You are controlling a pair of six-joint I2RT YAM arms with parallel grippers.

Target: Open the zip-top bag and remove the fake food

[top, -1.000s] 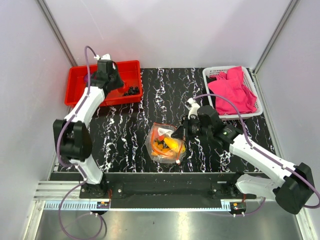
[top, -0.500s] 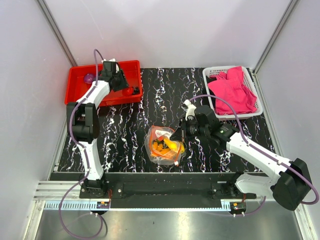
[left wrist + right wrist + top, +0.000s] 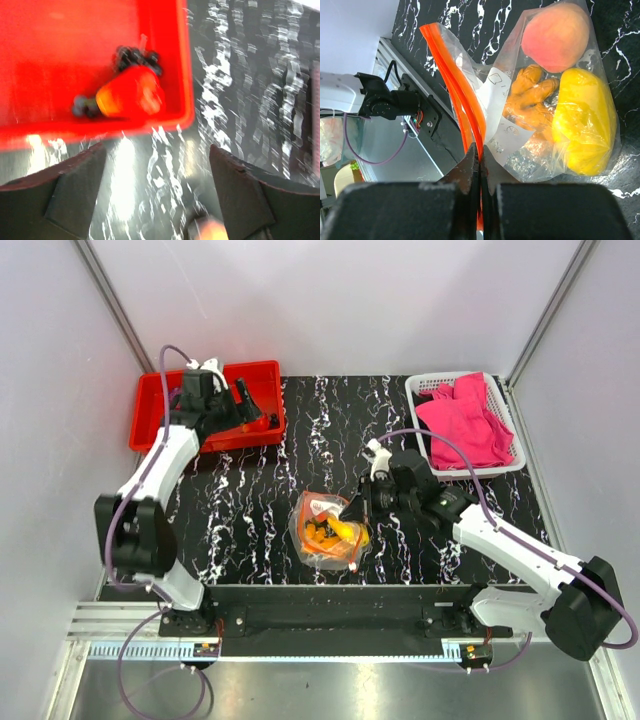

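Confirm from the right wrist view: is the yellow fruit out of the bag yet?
No, the yellow fruit lies inside the zip-top bag, under the clear plastic, next to the peach-like ball.

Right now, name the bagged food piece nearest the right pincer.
The yellow fruit: it lies just beside the right pincer, while the peach and knobbly orange cluster sit farther off.
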